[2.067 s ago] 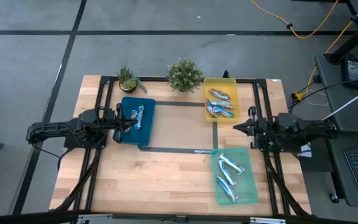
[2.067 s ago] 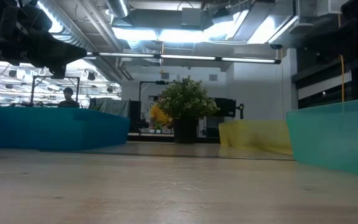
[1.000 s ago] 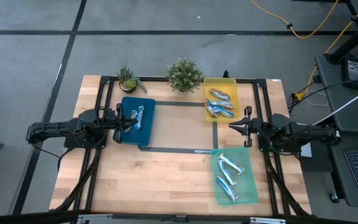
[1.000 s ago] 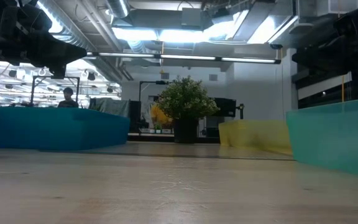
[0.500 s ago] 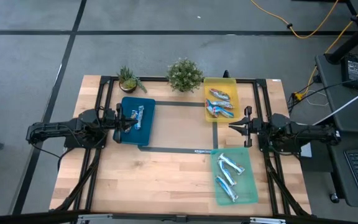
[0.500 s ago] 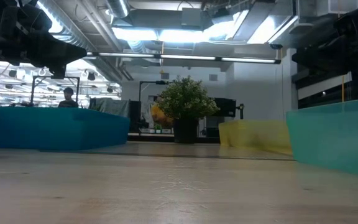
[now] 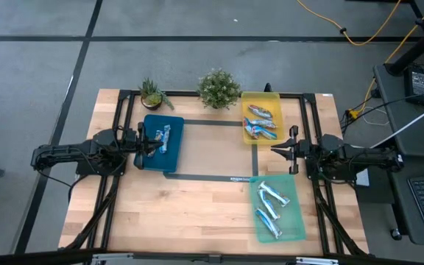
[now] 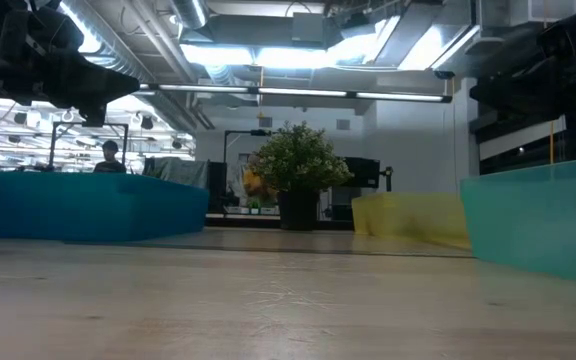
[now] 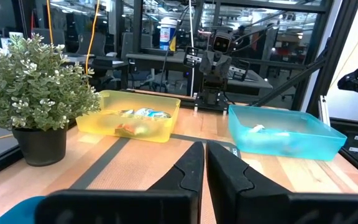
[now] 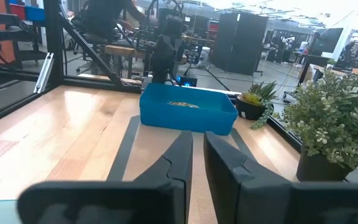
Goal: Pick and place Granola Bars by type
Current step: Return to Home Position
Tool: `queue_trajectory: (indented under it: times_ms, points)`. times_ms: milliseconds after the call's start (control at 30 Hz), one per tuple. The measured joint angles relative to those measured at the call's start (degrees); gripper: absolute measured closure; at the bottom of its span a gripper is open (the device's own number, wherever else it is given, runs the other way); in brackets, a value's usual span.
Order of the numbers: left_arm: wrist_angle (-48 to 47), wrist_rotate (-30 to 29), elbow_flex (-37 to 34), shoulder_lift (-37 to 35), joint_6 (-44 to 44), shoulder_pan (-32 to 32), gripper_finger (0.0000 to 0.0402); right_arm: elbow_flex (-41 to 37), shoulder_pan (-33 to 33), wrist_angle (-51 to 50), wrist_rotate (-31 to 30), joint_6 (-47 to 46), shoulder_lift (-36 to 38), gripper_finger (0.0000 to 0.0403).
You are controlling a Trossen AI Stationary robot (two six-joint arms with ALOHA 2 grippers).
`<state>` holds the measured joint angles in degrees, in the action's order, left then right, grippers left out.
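The granola bars lie in three trays. A few lie in the blue tray (image 7: pixel 162 143) at the left, several in the yellow tray (image 7: pixel 261 118) at the far right, and several in the green tray (image 7: pixel 277 207) at the near right. My left gripper (image 7: pixel 153 144) is shut and empty, level over the blue tray's left part; its wrist view shows its fingertips (image 9: pixel 204 168) together. My right gripper (image 7: pixel 274 150) is slightly open and empty, level above the bare table between the yellow and green trays; it also shows in its own wrist view (image 10: pixel 197 155).
Two potted plants (image 7: pixel 218 88) (image 7: pixel 153 93) stand at the table's far edge. A black frame and tape lines (image 7: pixel 212 177) run across the wooden top. Bare wood lies in the middle and near left. The low view shows the blue tray (image 8: pixel 88 205), the yellow tray (image 8: pixel 408 218) and the green tray (image 8: pixel 538 225).
About two seconds ago my right gripper went a little toward the table's left, out over the gap between the yellow and green trays. Over the last second nothing has moved.
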<state>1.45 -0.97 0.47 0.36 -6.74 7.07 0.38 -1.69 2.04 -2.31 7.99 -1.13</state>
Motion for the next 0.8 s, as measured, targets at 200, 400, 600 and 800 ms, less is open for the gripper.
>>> queue_trajectory:
  times_ms: [200, 400, 600, 800]
  points:
    - [0.0, -0.02, 0.0, 0.0, 0.0, -0.01, 0.0393, 0.0, 0.0, 0.0, 0.0, 0.0, 0.0, 0.0357]
    - [0.0, -0.02, 0.0, 0.0, 0.0, -0.01, 0.0389, 0.0, 0.0, -0.01, 0.0, 0.0, 0.0, 0.0357]
    - [0.0, -0.02, 0.0, 0.0, 0.0, -0.01, 0.0392, 0.0, 0.0, 0.0, 0.0, 0.0, 0.02, 0.0357]
    - [0.0, -0.02, 0.0, 0.0, 0.0, -0.01, 0.0391, 0.0, 0.0, -0.01, -0.01, 0.01, 0.01, 0.0357]
